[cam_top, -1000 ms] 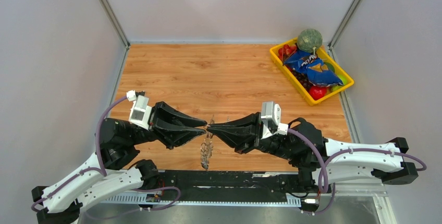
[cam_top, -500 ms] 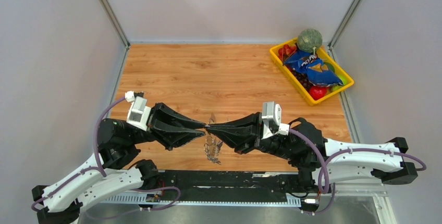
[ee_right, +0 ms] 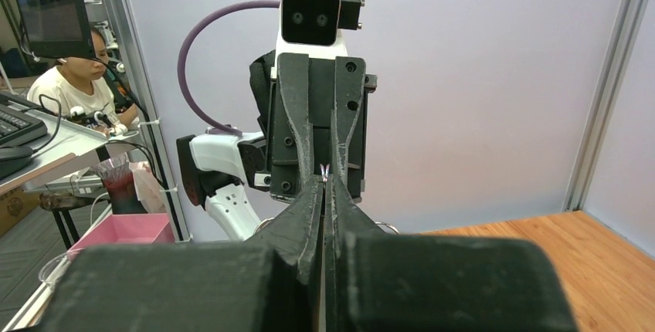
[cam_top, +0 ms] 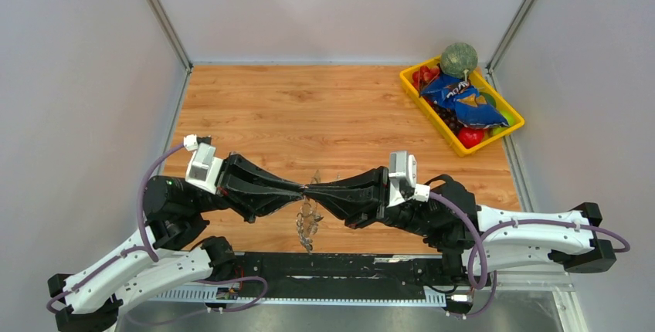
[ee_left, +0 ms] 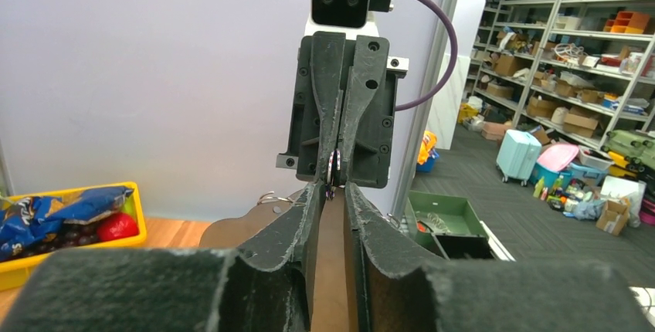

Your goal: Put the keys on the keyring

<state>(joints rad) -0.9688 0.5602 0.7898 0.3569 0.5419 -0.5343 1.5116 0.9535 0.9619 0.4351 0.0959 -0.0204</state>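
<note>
The two black grippers meet nose to nose over the near part of the wood-grain table (cam_top: 309, 116). The left gripper (cam_top: 301, 189) and the right gripper (cam_top: 313, 190) have long, tapering fingers of matte plastic, and the wrist views show them rough and scuffed along the inner faces. Both pairs are closed to a point. Where the four tips meet, a small metal loop (ee_left: 334, 170), thin and bright, is pinched. As far as I can make out, it is the top of the keyring (cam_top: 307, 224). The right fingers press flat together, while the left pair shows a sliver of a gap behind its tips.

The rest of the keyring hangs straight down below the fingertips as a wide, flat brown piece with metal rings along its edge. In the left wrist view, thin grey wire arcs show just to either side of the left fingers. The brown piece hangs clear of the table.

Open board runs beyond the fingertips to the far wall and out to both sides. The near table edge lies close behind the hanging piece. Well beyond the right fingers and off to their right, a yellow plastic tray (cam_top: 493, 138) sits in the far corner. It holds a crinkled blue snack bag (cam_top: 462, 102) and a round green lump (cam_top: 459, 59).

Both arms are raised and stretched inward, with forearms nearly level, wrists in line and cameras facing each other.
</note>
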